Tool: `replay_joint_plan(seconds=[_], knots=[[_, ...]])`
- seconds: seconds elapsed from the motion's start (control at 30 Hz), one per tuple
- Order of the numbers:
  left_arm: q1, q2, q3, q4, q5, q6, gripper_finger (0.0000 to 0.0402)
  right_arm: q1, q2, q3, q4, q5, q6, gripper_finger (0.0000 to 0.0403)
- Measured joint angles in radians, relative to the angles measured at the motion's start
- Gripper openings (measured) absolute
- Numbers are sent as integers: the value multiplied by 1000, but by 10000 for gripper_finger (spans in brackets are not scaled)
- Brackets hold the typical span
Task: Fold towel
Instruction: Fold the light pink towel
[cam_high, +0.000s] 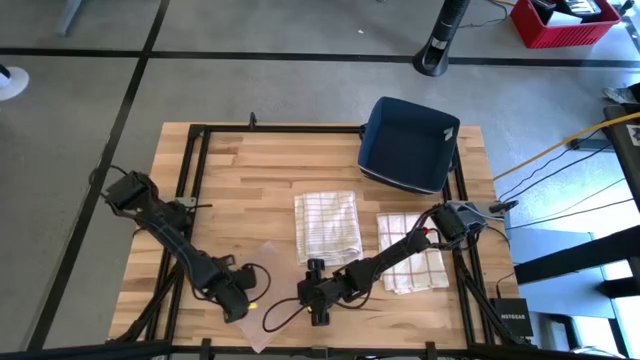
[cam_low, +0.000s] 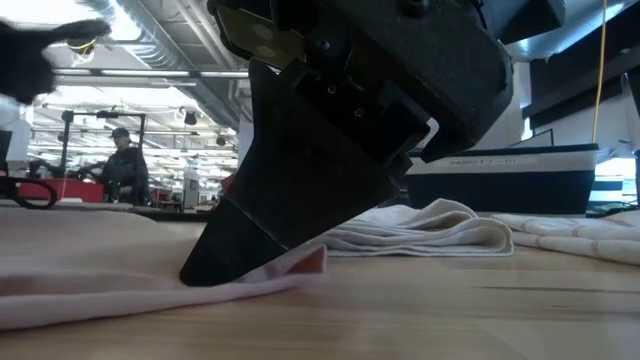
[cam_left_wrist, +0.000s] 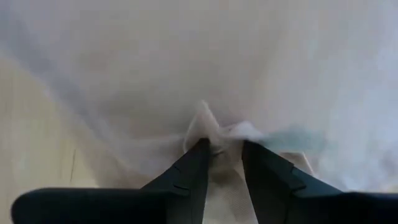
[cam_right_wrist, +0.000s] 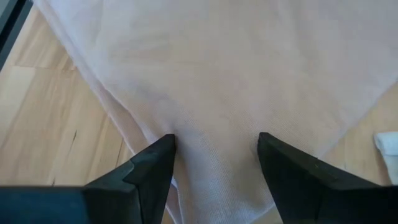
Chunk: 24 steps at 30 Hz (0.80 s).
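Note:
A thin, pale pink towel lies spread on the wooden table near its front edge. It also fills the left wrist view and the right wrist view. My left gripper is at the towel's left side, pointing steeply down and shut on a bunch of the cloth. My right gripper reaches in from the right and stands open, both fingertips down on the towel. In the low view a dark finger meets the cloth at table level. My left gripper pinches a small gathered bunch of the towel between its two fingers, coming from above and pointing down. The cloth puckers into wrinkles around the fingertips; the rest lies on the table. My right gripper sets its open fingertips on the towel's top, slanting down from the right. The cloth lies flat between them, and the tip sits near the towel's edge.
Two folded checkered towels lie in the middle and right of the table, the nearer one showing in the low view. A dark blue bin stands at the back right. A person is in the room behind.

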Motion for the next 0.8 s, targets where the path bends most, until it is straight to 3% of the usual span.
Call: replay_joint_plan(seconds=[0.13, 0.23, 0.43, 0.6, 0.8], knots=[[-48, -16, 4, -109, 54, -96, 93, 0, 0, 0, 1, 1, 0, 234], [-66, -63, 30, -136, 20, -129, 93, 0, 0, -1, 3, 1, 0, 234], [-95, -162, 61, -146, -227, -146, 93, 0, 0, -1, 3, 1, -1, 234], [-122, -163, 37, -73, -406, -118, 93, 0, 0, -1, 4, 2, -1, 234], [-127, -92, -51, 54, -330, -147, 93, 0, 0, -1, 3, 1, -1, 234]])
